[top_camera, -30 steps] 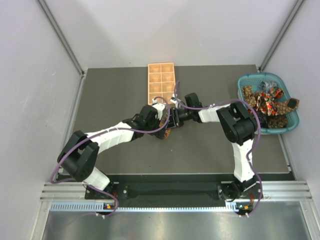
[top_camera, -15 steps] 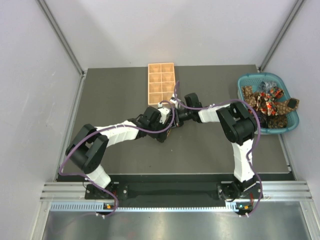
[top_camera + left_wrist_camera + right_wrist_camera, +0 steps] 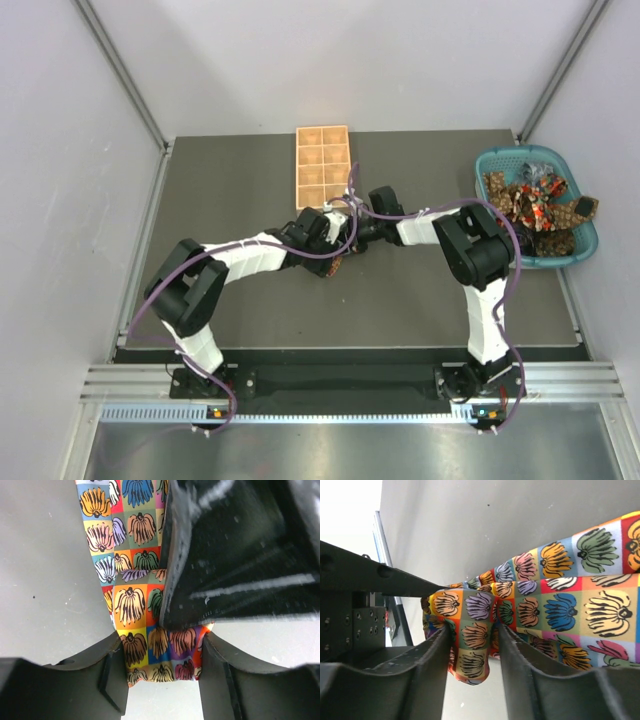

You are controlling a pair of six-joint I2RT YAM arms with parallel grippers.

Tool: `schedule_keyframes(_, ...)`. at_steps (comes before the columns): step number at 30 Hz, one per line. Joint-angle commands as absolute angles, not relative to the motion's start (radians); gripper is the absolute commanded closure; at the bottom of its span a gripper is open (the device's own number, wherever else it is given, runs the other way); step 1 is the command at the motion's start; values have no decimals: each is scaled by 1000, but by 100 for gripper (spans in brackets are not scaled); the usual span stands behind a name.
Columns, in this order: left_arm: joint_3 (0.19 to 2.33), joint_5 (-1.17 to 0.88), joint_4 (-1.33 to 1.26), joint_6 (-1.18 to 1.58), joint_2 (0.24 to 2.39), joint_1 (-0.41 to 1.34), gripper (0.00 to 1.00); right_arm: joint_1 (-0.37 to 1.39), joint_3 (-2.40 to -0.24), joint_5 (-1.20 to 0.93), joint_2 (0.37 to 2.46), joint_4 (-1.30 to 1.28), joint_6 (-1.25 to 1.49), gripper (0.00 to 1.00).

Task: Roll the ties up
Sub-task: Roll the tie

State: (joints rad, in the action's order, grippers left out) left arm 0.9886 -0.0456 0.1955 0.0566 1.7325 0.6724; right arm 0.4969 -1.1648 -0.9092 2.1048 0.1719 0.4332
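We see bare table (image 3: 230,190) to our left and front; the tray (image 3: 322,165) stands just beyond our grippers. Mid-table, our left gripper (image 3: 161,645) clasps the tie (image 3: 135,605) across its width; our right gripper (image 3: 474,630) pinches its fold.

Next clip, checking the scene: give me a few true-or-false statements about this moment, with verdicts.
1. The left end effector and the right end effector have the same tie between their fingers. True.
2. That tie is plain black. False: it is printed with colourful flower squares.
3. The teal basket has nothing in it. False: it holds a heap of ties.
4. The wooden tray lies at the far edge of the table. True.
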Motion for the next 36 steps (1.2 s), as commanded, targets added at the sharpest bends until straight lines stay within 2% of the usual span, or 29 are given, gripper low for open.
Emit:
schedule_keyframes(1, 1038, -9, 290, 75, 1761, 670, 51, 512, -1137, -801, 2073, 149, 376, 55)
schedule_keyframes(8, 1080, -29, 370, 84, 1799, 672, 53, 450, -1189, -781, 2023, 123, 414, 47)
schedule_keyframes(11, 1088, -41, 380, 84, 1815, 672, 54, 407, -1178, -779, 1971, 146, 448, 41)
schedule_keyframes(13, 1095, -44, 390, 83, 1825, 672, 54, 384, -1148, -772, 1915, 164, 475, 32)
schedule_keyframes(15, 1112, -49, 414, 87, 1842, 670, 55, 354, -1100, -753, 1870, 169, 483, 19)
schedule_keyframes(16, 1120, -48, 422, 89, 1844, 670, 55, 347, -1076, -720, 1812, 178, 488, 18)
schedule_keyframes(25, 1255, -43, 584, 106, 1920, 669, 55, 368, -632, -364, 1351, 259, 440, 27)
schedule_keyframes(28, 1316, -41, 644, 113, 1960, 670, 55, 471, -536, -194, 1216, 229, 384, 30)
schedule_keyframes(30, 1364, -41, 678, 115, 1991, 670, 56, 604, -506, -76, 1158, 203, 350, 30)
schedule_keyframes(31, 1379, -43, 692, 114, 2002, 670, 57, 648, -500, 37, 1110, 192, 328, 31)
schedule_keyframes(33, 1426, -49, 739, 104, 2035, 670, 59, 773, -483, 124, 1068, 193, 305, 38)
schedule_keyframes(36, 1495, -55, 814, 91, 2095, 669, 59, 931, -497, 301, 1046, 192, 246, 39)
